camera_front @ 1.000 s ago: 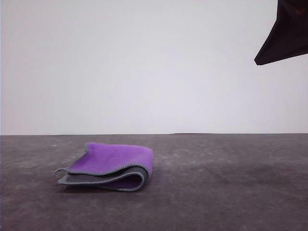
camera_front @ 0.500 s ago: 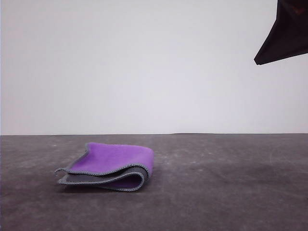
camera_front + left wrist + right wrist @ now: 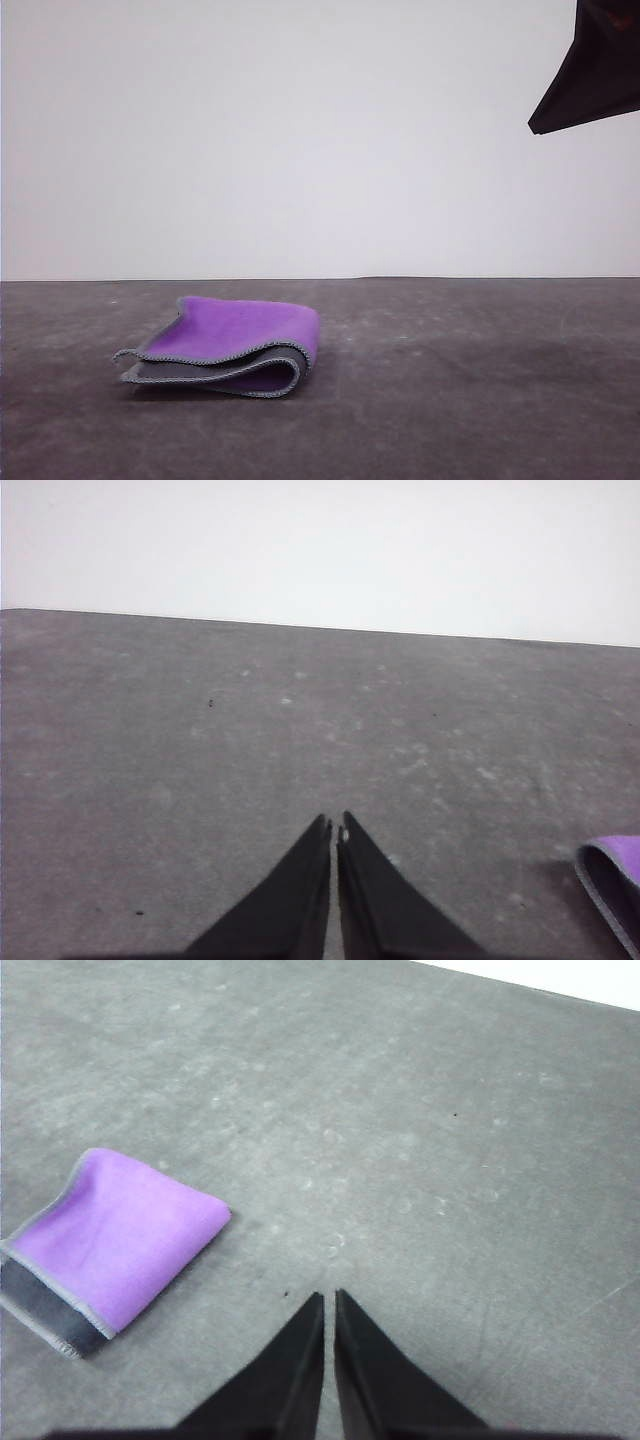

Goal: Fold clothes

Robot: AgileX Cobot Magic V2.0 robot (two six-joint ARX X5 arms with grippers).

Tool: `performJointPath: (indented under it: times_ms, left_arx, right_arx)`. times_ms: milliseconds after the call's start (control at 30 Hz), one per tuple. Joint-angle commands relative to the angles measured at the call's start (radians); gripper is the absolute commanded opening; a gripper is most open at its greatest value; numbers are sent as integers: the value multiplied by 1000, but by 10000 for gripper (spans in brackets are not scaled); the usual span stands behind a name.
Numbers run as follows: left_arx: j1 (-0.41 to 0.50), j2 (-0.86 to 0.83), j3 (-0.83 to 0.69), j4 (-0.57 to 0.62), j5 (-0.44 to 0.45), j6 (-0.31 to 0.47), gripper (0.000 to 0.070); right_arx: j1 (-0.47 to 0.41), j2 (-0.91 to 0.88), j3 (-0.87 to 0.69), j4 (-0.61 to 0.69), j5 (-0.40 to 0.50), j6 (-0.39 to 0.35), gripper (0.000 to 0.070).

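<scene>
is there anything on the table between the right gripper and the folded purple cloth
Nothing visible. In the right wrist view, bare grey table lies between the shut right gripper and the folded cloth. The front view shows the cloth lying alone.

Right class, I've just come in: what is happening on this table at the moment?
A two-armed robot is on a cloth-folding job. The small cloth lies folded over on the dark grey table, purple face up with a grey layer beneath. Neither arm touches it. The left gripper and the right gripper are both off the cloth, jaws closed and empty.
</scene>
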Motion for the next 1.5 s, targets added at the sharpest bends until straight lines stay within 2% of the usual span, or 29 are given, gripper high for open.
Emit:
performJointPath:
  times_ms: [0,533,567,633,733,1100,1333,1467]
  left_arx:
    - [0,1,-20,10,-1,10,0]
    - [0,1,-20,11,-1,10,0]
    - [0,1,-20,11,-1,10,0]
    - [0,1,-20,11,-1,10,0]
    - [0,1,-20,11,-1,10,0]
    - [0,1,-20,11,-1,10,0]
    - [0,1,-20,11,-1,10,0]
    - [0,0,-20,11,-1,10,0]
  right_arx:
    - [3,5,10,10,0,7,16]
    - [3,0,10,23,16,3,16]
    - [1,-10,10,22,16,-6,16]
    - [-15,-40,8,1,16,-78,16]
    - [-76,-113,-33,-13,16,-94,16]
    - [-358,-539,-387,56,87,-38,16]
    - [-448,-755,-521,58,88,-37,16]
    - [-464,-761,-541,57,102,-34,16]
